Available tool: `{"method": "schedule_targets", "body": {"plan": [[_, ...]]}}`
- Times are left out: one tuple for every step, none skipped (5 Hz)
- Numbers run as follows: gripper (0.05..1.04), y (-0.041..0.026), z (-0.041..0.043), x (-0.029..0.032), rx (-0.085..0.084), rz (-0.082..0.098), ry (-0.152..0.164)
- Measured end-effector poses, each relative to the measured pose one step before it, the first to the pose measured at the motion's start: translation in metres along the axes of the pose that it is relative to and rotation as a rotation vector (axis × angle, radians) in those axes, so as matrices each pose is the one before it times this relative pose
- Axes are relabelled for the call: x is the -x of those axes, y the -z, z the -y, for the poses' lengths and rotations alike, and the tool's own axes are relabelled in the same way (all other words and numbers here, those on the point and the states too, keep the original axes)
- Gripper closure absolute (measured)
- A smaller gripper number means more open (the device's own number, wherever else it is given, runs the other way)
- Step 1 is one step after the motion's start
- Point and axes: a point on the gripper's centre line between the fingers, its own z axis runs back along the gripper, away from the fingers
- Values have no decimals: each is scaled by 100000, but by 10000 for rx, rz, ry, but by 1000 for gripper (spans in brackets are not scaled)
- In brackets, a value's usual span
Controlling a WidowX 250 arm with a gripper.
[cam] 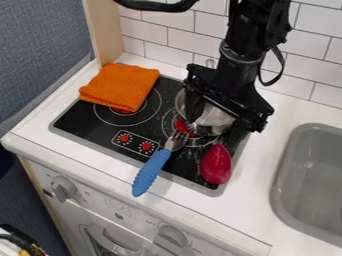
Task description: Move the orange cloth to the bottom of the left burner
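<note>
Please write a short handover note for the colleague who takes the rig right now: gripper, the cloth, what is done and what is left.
Gripper: open, fingers apart, over the silver pot by the right burner; not holding the cloth.
Cloth: the orange cloth lies folded at the stove's back left corner, covering the back part of the left burner.
Done: cloth not yet at the bottom of the burner.
Left: grasp the cloth, bring it to the burner's front side, release.
Nearby: blue-handled fork across the stove's front edge, red object to its right.
</note>
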Motion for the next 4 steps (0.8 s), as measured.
{"method": "schedule_targets", "body": {"plan": [[82, 748, 124, 145, 10, -266, 51], [82, 682, -4179, 96, 190, -196, -952], [82, 270, -5353, -12, 38, -60, -1226], [82, 943, -4969, -1174, 12, -60, -893]]}}
